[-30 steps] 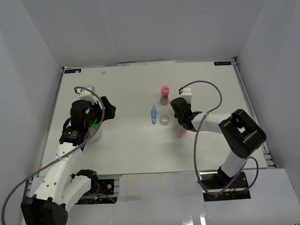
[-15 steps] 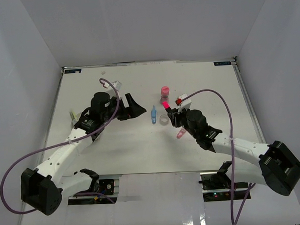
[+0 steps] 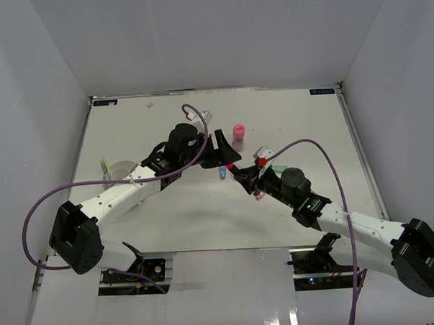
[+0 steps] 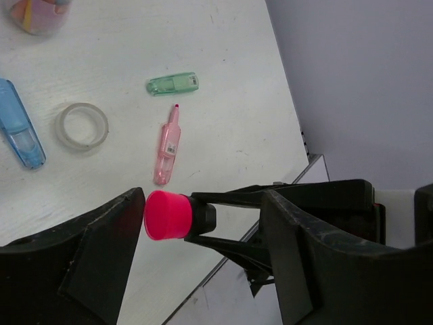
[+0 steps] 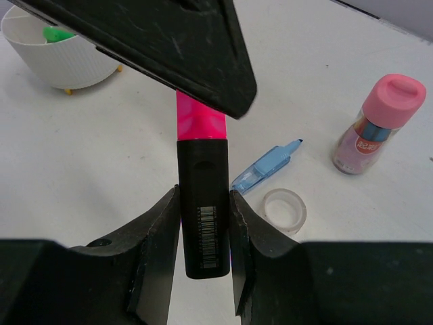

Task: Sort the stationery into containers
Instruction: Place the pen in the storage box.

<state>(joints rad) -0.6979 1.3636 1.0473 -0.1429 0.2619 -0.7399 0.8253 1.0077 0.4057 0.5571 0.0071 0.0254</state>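
Note:
My right gripper point(image 5: 203, 196) is shut on the black barrel of a red-capped marker point(image 5: 201, 203), held above the table's middle point(image 3: 232, 167). My left gripper point(image 4: 203, 203) stands open around the marker's cap point(image 4: 166, 215). One finger touches the cap and the other stands apart from it. In the top view the left gripper point(image 3: 222, 156) meets the right gripper point(image 3: 245, 177) there. The white bowl point(image 3: 120, 170) sits at the left with a green item point(image 5: 57, 32) inside.
On the table lie a blue pen point(image 4: 20, 132), a tape roll point(image 4: 59, 127), a pink highlighter point(image 4: 166, 152) and a green highlighter point(image 4: 173, 84). A pink-capped cylinder point(image 3: 238, 136) stands behind them. The table's front edge is close by.
Left arm swung from the bowl to the middle, its jaws now around the marker's cap and slightly narrower. Right arm stretched out and brought the marker up and leftward to meet it.

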